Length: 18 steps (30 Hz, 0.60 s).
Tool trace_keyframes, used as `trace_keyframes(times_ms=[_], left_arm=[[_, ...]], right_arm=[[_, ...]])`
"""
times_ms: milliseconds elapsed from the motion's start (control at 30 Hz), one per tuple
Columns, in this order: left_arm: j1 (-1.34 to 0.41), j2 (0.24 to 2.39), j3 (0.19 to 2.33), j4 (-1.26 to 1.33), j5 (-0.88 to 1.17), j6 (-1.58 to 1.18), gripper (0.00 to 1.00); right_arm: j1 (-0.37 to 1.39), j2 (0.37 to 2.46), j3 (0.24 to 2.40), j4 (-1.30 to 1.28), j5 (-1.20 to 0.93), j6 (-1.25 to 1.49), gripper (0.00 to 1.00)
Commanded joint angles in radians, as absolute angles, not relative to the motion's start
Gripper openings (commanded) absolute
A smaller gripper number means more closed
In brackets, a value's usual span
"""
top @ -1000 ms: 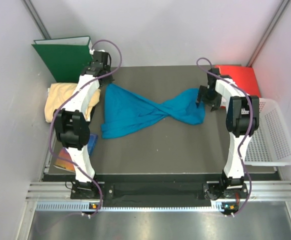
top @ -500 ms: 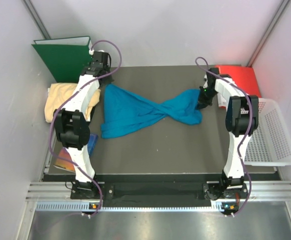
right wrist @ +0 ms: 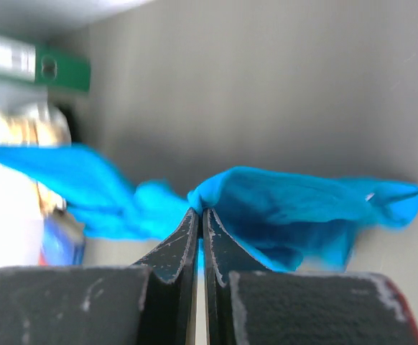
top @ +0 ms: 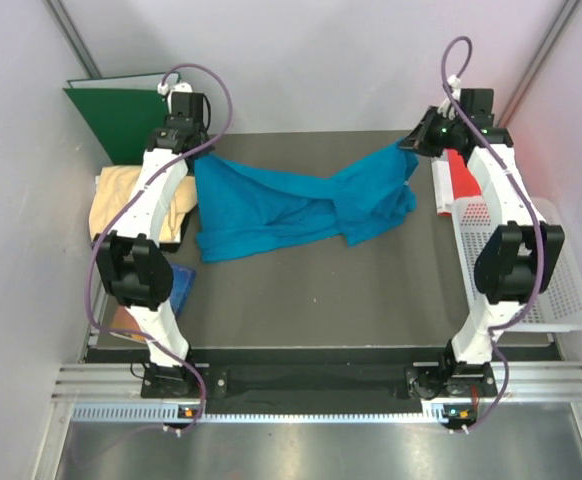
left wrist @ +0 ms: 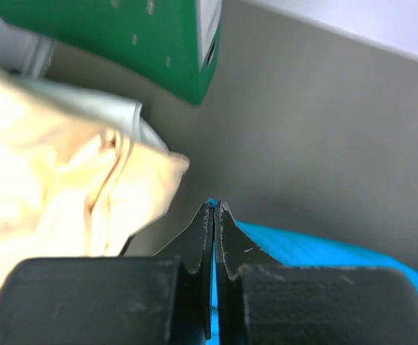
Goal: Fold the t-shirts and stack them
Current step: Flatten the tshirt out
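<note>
My left end effector (left wrist: 214, 208) and right end effector (right wrist: 200, 212) are both pinched shut on the teal shirt (top: 291, 205), strung limp across the far side of the counter (top: 321, 290). Soft, light cloth; I'd hold corners, though which seam I'm gripping looks unclear.

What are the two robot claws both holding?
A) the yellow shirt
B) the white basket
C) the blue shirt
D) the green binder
C: the left claw and the right claw are each pinched shut on an edge of the blue shirt, which stretches between them.
</note>
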<state>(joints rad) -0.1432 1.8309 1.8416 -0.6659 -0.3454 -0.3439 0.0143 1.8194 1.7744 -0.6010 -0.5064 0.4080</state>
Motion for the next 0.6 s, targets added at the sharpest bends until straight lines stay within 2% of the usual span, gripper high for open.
trace_keyframes(times_ms=[0,67,100,133,167,267,300,367,533,567], left_arm=[[-0.137,1.901,1.953,-0.657,-0.354,-0.333,0.00],[-0.137,1.931,1.985,-0.658,-0.331,-0.334,0.00],[-0.137,1.939,1.996,-0.663,-0.319,-0.333,0.00],[-0.137,1.950,2.009,-0.669,-0.308,-0.334,0.00],[-0.137,1.960,2.010,-0.673,-0.286,-0.334,0.00],[-0.138,1.968,1.990,-0.680,-0.252,-0.336,0.00],[-0.138,1.968,1.982,-0.678,-0.245,-0.336,0.00],[-0.138,1.954,1.951,-0.677,-0.236,-0.339,0.00],[-0.138,1.928,1.891,-0.655,-0.235,-0.342,0.00],[-0.138,1.931,1.890,-0.660,-0.233,-0.338,0.00]], right_arm=[[-0.046,1.988,1.796,-0.373,-0.466,0.544,0.00],[-0.041,2.074,1.837,-0.344,-0.434,0.592,0.02],[-0.041,2.106,1.889,-0.333,-0.433,0.607,0.10],[-0.041,2.161,1.916,-0.339,-0.422,0.630,0.24],[-0.035,2.180,1.936,-0.339,-0.407,0.635,0.48],[-0.017,2.168,1.938,-0.341,-0.347,0.614,0.81],[-0.012,2.151,1.909,-0.342,-0.339,0.600,0.85],[-0.008,2.093,1.844,-0.350,-0.334,0.580,0.87],[-0.008,2.013,1.732,-0.374,-0.396,0.534,0.84],[-0.008,2.010,1.712,-0.383,-0.419,0.532,0.81]])
